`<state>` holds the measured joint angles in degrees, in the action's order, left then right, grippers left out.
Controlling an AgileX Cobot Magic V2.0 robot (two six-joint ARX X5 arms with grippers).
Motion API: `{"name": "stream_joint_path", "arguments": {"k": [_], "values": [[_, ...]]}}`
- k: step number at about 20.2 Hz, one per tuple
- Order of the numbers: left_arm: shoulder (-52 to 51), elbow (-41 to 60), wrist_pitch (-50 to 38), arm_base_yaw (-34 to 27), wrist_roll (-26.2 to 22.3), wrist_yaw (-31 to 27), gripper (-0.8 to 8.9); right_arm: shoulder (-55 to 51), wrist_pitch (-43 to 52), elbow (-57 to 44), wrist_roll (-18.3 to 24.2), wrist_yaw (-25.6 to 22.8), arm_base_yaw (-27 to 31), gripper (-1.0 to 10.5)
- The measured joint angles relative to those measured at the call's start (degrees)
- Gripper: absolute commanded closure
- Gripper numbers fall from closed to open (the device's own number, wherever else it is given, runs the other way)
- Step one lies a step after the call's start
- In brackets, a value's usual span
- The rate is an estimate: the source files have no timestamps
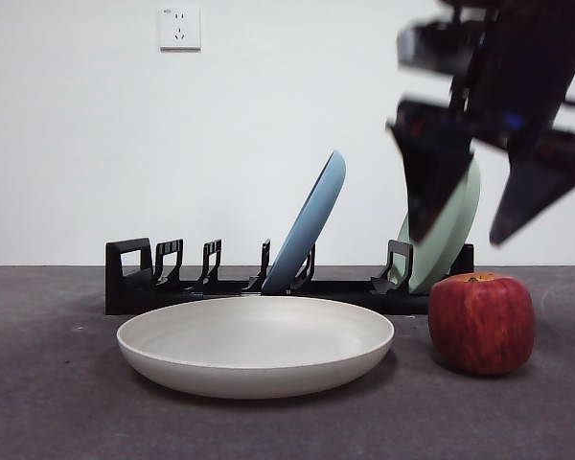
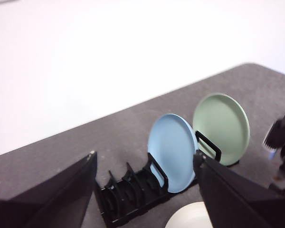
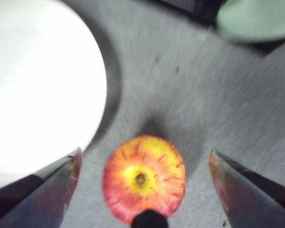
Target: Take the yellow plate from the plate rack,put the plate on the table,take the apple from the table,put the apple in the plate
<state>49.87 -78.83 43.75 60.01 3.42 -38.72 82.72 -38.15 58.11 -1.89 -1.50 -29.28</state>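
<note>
— Plate step done? Yellow plate [image 1: 256, 345] flat on the counter [image 1: 48, 402], just in front of the plate rack [image 1: 134, 278].
— Apple's turn now. Apple [image 1: 481, 322] beside the plate, untouched; right gripper [image 3: 142, 190] above it, jaws spread wide.
— Next?
— Probably straight down, jaws astride the apple, then closing. Left gripper [image 2: 147, 190] moving, jaws apart, empty.

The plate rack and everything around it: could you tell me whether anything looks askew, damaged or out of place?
Nothing stands out. The blue plate and pale green plate lean in the plate rack; the yellow plate sits flat on the table, with the apple upright beside it.
</note>
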Motion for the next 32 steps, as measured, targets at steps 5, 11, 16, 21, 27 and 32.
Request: {"name": "stream_joint_path", "arguments": {"k": [5, 11, 16, 21, 27, 32], "values": [[-5.1, 0.0, 3.3, 0.0, 0.0, -0.2, 4.69, 9.5, 0.1, 0.0, 0.0, 0.0, 0.0, 5.1], [-5.2, 0.0, 5.7, 0.0, 0.2, -0.2, 4.69, 14.0, 0.1, 0.0, -1.6, 0.0, 0.0, 9.7], [-5.2, 0.0, 6.0, 0.0, 0.6, -0.2, 4.69, 12.8, 0.0, 0.1, -2.2, 0.0, 0.0, 9.6], [-5.2, 0.0, 6.0, 0.0, 0.7, -0.2, 4.69, 8.5, -1.6, 8.4, -3.3, 4.8, -3.4, 9.6], [-5.2, 0.0, 6.0, 0.0, 0.7, -0.2, 4.69, 10.0, -1.7, 19.7, -3.3, 6.0, -11.2, 9.6], [-5.2, 0.0, 6.8, 0.0, 0.7, -0.2, 4.69, 16.8, -0.9, 23.1, -3.3, 6.0, -15.7, 9.6]]}}
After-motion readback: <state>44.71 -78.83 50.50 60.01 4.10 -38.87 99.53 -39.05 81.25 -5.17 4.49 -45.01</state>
